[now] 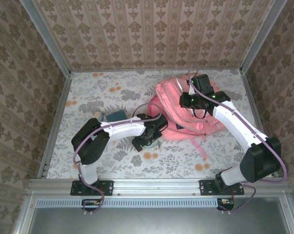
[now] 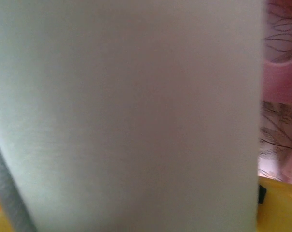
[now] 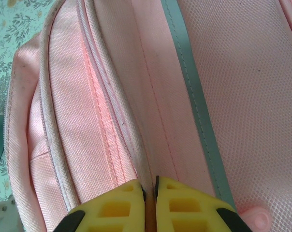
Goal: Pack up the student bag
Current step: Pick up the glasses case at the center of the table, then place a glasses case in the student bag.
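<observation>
The student bag [image 1: 182,124], a large pink backpack, lies at the back right of the table. My right gripper [image 1: 190,101] is on top of it. In the right wrist view the yellow fingers [image 3: 112,208] are shut on a fold of the bag [image 3: 112,96] beside its zip line. My left gripper [image 1: 148,138] hangs low just left of the bag. A pale flat thing [image 2: 126,116] stands right against the left wrist camera. It spans the gap between the yellow fingers [image 2: 281,203], which stand wide apart. Whether they press on it cannot be told.
A teal book [image 1: 117,115] lies on the floral tablecloth [image 1: 113,92] behind the left arm. A pink strap [image 1: 203,146] trails from the bag toward the near edge. Metal frame rails [image 1: 53,126] and papered walls close in the table.
</observation>
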`<action>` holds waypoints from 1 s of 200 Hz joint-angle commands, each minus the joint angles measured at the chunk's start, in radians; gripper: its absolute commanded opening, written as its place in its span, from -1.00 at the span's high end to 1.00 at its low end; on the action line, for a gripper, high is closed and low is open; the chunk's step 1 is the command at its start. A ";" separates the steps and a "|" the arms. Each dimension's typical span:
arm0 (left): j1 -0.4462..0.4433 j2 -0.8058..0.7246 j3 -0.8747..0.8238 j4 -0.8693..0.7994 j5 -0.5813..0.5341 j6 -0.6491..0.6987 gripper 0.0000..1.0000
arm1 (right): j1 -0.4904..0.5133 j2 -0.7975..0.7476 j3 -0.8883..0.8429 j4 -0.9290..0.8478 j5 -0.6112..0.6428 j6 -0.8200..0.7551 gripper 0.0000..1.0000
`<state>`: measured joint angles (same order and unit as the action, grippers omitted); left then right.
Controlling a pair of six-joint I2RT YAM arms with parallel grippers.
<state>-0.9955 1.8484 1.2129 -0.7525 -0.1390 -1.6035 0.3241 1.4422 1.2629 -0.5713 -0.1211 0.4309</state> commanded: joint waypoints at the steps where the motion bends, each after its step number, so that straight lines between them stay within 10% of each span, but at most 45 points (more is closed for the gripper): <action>1: -0.002 -0.058 -0.058 0.023 -0.060 0.031 -0.84 | -0.006 -0.033 0.000 0.019 -0.017 0.035 0.78; 55: -0.009 -0.214 -0.114 0.018 -0.192 0.140 -0.35 | -0.005 -0.045 -0.010 0.001 0.018 0.033 0.76; 128: 0.017 -0.285 -0.011 0.153 -0.137 0.423 -0.48 | -0.005 -0.088 -0.020 -0.024 0.052 0.043 0.77; 200: 0.085 -0.044 0.194 0.339 0.045 0.540 -0.51 | -0.005 -0.088 0.006 -0.032 0.033 0.060 0.76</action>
<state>-0.9157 1.7199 1.3357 -0.4782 -0.1711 -1.1320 0.3241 1.3930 1.2480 -0.5865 -0.0864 0.4503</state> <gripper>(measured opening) 0.748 0.121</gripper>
